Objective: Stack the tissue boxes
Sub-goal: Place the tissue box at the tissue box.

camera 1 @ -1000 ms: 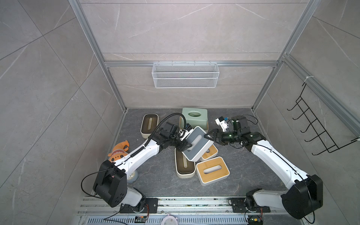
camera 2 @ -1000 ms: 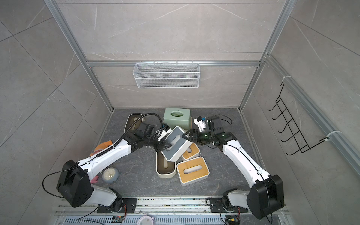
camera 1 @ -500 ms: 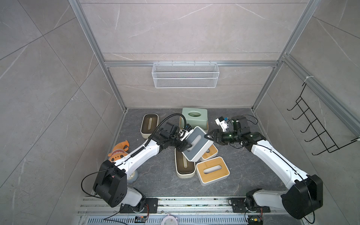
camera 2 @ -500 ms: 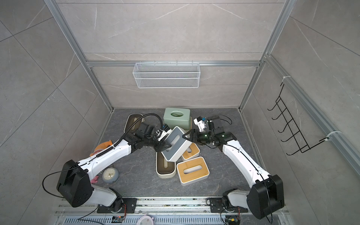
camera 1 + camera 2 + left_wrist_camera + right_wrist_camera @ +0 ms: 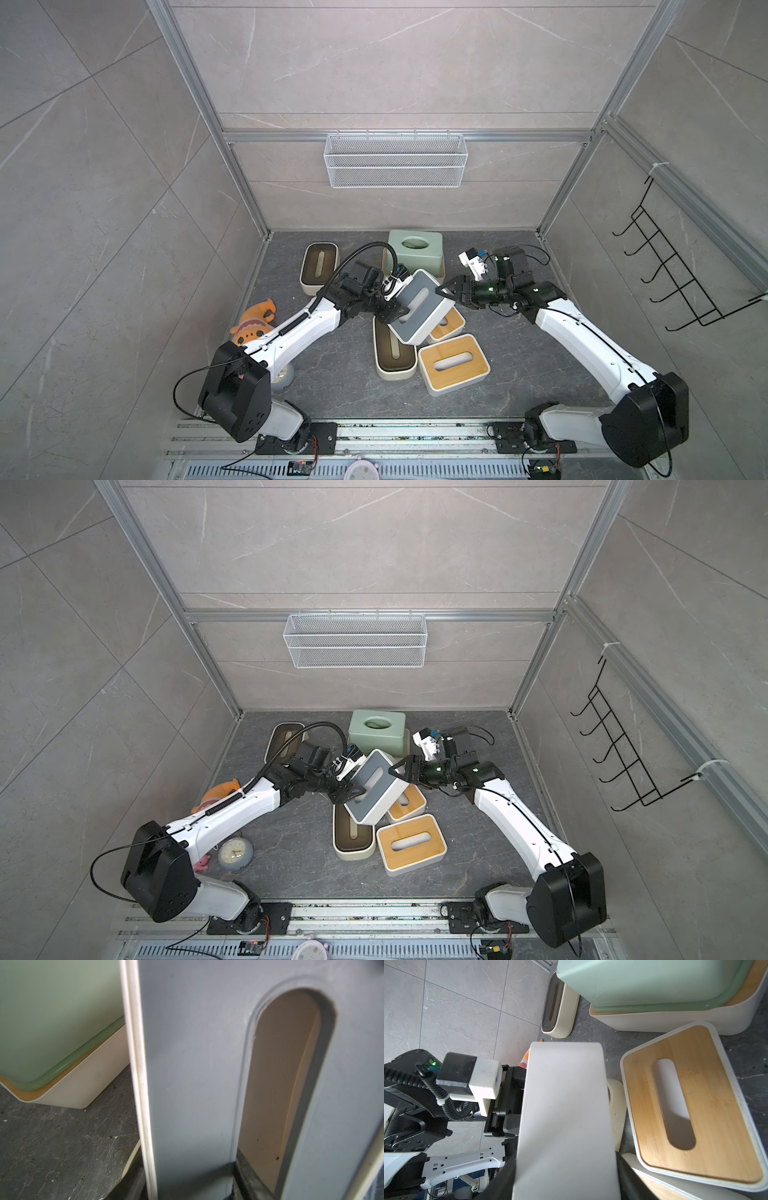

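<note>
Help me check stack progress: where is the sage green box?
In both top views the sage green box sits centre-back, atop a bamboo-lidded white box, behind the held grey-blue-lidded box.

Surface: dark grey veined floor [image 5: 332, 382].
Beneath left gripper [image 5: 398, 311]: near cream box [image 5: 395, 355], dark lid up.
Beneath right gripper [image 5: 447, 291]: middle bamboo box [image 5: 451, 328], partly covered.
Base-side of both grippers: front bamboo box [image 5: 454, 365], just beside near cream box.
Beyond both grippers: rear bamboo box [image 5: 654, 1020]; far cream box [image 5: 318, 268].
Outside left gripper: orange plush toy [image 5: 253, 323]; clock [image 5: 235, 854].
</note>
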You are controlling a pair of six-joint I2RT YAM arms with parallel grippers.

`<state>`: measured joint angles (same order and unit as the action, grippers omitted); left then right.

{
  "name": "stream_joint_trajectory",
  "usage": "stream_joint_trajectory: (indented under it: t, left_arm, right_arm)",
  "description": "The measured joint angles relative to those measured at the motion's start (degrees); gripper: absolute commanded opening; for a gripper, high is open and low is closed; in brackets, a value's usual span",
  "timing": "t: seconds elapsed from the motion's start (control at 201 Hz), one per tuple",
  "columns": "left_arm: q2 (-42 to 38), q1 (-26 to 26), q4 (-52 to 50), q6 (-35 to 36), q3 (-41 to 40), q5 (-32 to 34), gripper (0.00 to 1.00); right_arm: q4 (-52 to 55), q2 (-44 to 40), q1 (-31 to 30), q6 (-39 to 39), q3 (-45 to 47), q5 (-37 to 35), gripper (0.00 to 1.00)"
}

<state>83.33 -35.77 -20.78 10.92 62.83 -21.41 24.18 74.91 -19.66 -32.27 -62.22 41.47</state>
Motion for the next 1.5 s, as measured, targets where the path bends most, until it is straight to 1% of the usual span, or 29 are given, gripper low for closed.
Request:
stream_joint_trajectory:
  t: [0.09,0.169,0.189,0.209,0.219,0.224,0.234,0.249,0.489,0.598,0.753,0.847,0.912,0.997,1.112,1.201,1.286,1.421,1.501]
  left_arm:
    - [-0.1,-0.1,-0.3,-0.7,0.3,0.3,0.47]
    - [-0.7,-0.3,-0.7,-1.7,0.3,0.4,0.54]
    - [-1.0,-0.3,-0.9,-1.9,0.3,0.5,0.58]
    - [-1.2,-0.3,-0.9,-2.4,0.3,0.8,0.70]
    - [-1.3,-0.3,-0.9,-2.4,0.3,0.9,0.87]
    - [-1.4,-0.3,-0.8,-2.4,0.3,1.0,0.93]
    - [-1.5,-0.3,-0.7,-2.9,0.3,1.2,0.98]
    - [-1.6,-0.4,-0.6,-3.6,0.4,1.4,1.00]
    - [-5.6,-0.6,0.2,-7.9,4.3,3.7,1.00]
    - [-8.2,-0.6,-0.1,-10.3,5.3,7.2,1.00]
    - [-13.1,-0.6,-1.0,-15.1,6.1,14.0,1.00]
    - [-17.8,-0.6,-1.7,-17.3,5.6,18.3,1.00]
    - [-22.4,-0.6,-1.8,-18.8,4.1,21.8,1.00]
    - [-29.8,-0.6,-1.9,-20.9,0.0,27.6,1.00]
    - [-38.2,-0.4,-1.9,-22.7,-6.0,32.4,1.00]
    - [-42.3,-0.2,-1.9,-23.0,-9.2,33.4,1.00]
    - [-44.0,-0.2,-2.0,-23.0,-11.0,33.2,1.00]
    - [-44.2,-0.2,-2.0,-22.9,-12.9,32.8,1.00]
    - [-43.0,-0.2,-2.3,-23.0,-13.5,32.2,1.00]
  right_arm:
    - [-0.4,0.0,0.0,0.0,0.0,-0.1,0.41]
    - [-0.6,0.0,0.0,0.0,0.0,0.0,0.41]
    - [-0.7,-0.1,0.0,-0.1,0.0,0.0,0.41]
    - [-0.8,-0.2,-0.1,-0.1,0.0,0.1,0.41]
    - [-0.8,-0.2,-0.1,-0.1,0.0,0.2,0.41]
    - [-0.9,-0.2,-0.1,-0.1,0.0,0.3,0.41]
    - [-0.8,-0.3,-0.1,-0.2,0.0,0.3,0.41]
    - [-0.8,-0.3,-0.3,-0.1,0.0,0.3,0.41]
    - [-0.6,-0.4,-1.2,-0.2,0.0,0.4,0.40]
    - [-0.3,-0.4,-1.2,-0.2,0.0,0.3,0.40]
    - [-0.5,-0.4,-1.2,-1.3,0.0,0.3,0.40]
    - [-1.4,-0.7,-1.3,-3.2,-0.2,-0.1,0.40]
    - [-1.9,-0.8,-1.3,-4.6,-1.2,-0.9,0.40]
    - [-3.5,-0.8,-1.3,-6.6,-3.4,-2.3,0.40]
    - [-7.9,-0.8,-1.3,-10.5,-6.6,-4.6,0.40]
    - [-11.9,-0.2,-1.3,-13.7,-8.8,-6.7,0.40]
    - [-16.1,1.1,-1.3,-16.9,-10.1,-8.5,0.40]
    - [-22.0,4.5,-1.2,-21.8,-11.0,-11.5,0.41]
    - [-24.7,6.6,-0.7,-24.5,-11.1,-12.6,0.41]
